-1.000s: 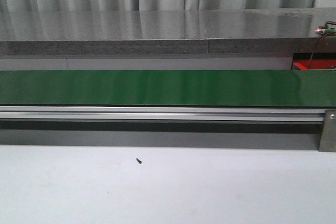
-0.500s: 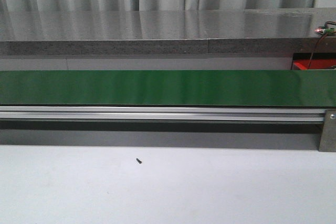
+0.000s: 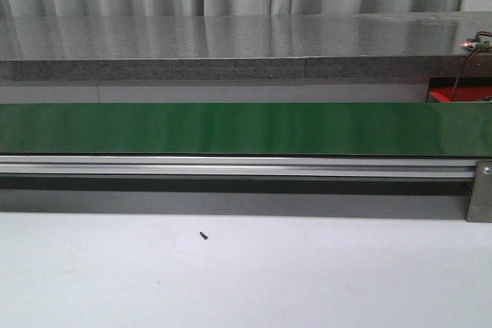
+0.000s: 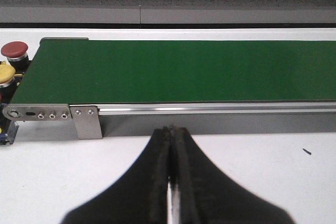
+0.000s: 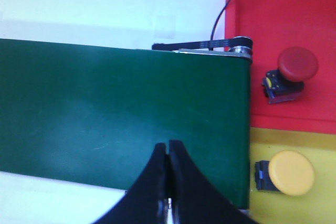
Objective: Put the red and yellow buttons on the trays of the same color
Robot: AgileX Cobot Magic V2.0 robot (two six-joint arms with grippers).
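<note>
In the right wrist view a red button [image 5: 297, 64] sits on the red tray [image 5: 283, 14]. A yellow button [image 5: 291, 172] sits on the yellow tray [image 5: 320, 203] beside it, past the end of the green belt [image 5: 121, 114]. My right gripper [image 5: 167, 145] hangs shut and empty over that belt. The left wrist view shows another red button [image 4: 14, 50] and another yellow button [image 4: 5, 72] at the other end of the belt [image 4: 178, 72]. My left gripper [image 4: 171, 129] is shut and empty over the white table, short of the belt. Neither gripper appears in the front view.
A metal rail [image 3: 231, 165] runs along the belt's near side, with a bracket [image 4: 86, 121] at its left end. A grey stone shelf [image 3: 231, 44] stands behind. A small black speck [image 3: 203, 235] lies on the white table. A black cable [image 5: 220, 19] crosses the red tray.
</note>
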